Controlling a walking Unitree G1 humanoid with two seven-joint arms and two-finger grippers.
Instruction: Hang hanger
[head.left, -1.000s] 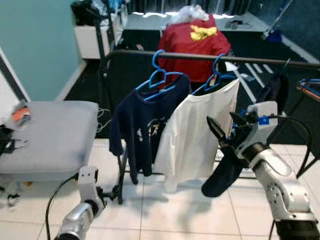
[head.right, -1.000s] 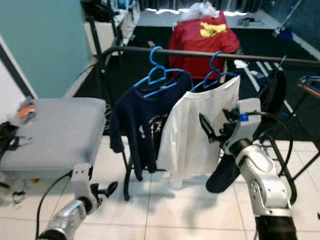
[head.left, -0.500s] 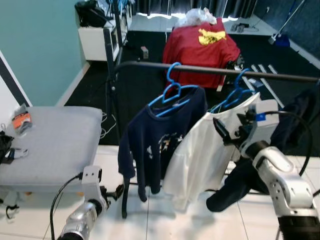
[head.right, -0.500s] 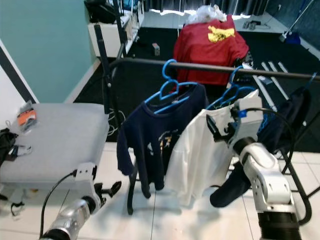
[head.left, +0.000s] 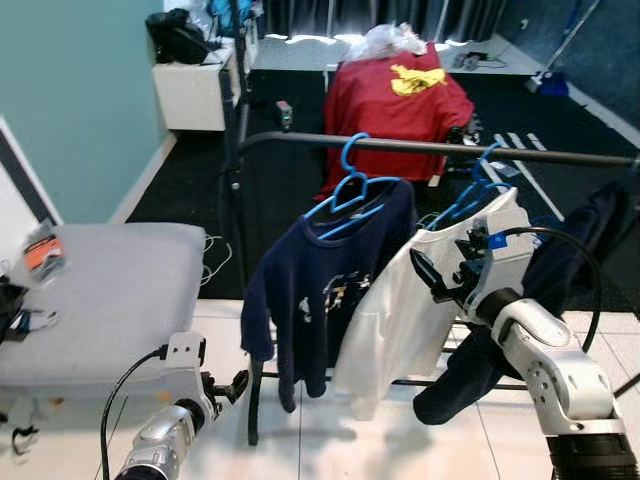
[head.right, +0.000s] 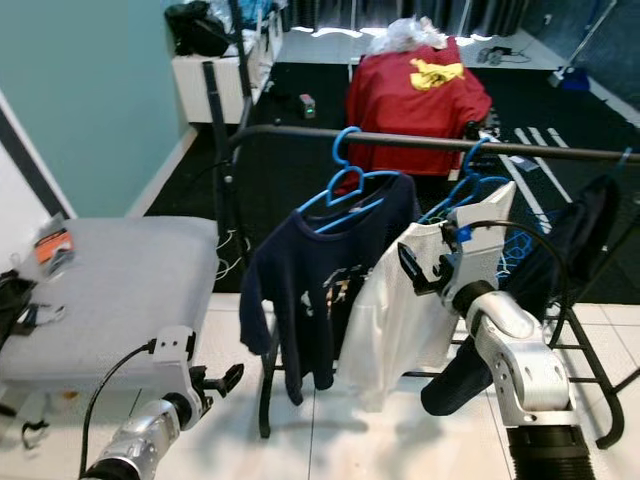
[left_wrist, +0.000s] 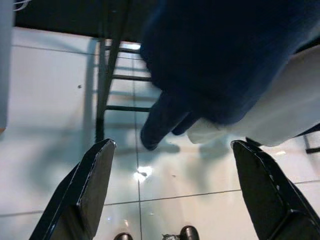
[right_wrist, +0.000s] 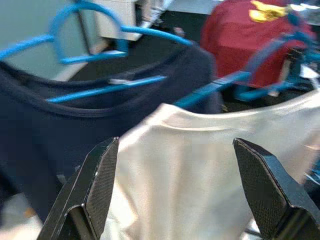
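Note:
A dark clothes rail (head.left: 440, 148) carries two blue hangers. One hanger (head.left: 345, 190) holds a navy shirt (head.left: 320, 280); the other hanger (head.left: 478, 195) holds a white shirt (head.left: 400, 310). My right gripper (head.left: 428, 280) is raised in front of the white shirt's chest, fingers wide open with nothing between them. The right wrist view looks at the white shirt's collar (right_wrist: 200, 125) and both blue hangers. My left gripper (left_wrist: 172, 145) hangs low and open over the tiled floor near the rack's leg (head.left: 250, 400).
A grey padded bench (head.left: 100, 290) with small items on it stands at the left. A dark garment (head.left: 595, 225) hangs at the rail's right end, and dark cloth (head.left: 455, 385) droops below my right arm. Behind the rail is a chair draped in red cloth (head.left: 395, 100).
The camera has shifted, so the rail and shirts sit differently in view. My right gripper stays open by the white shirt. The left arm still hangs low.

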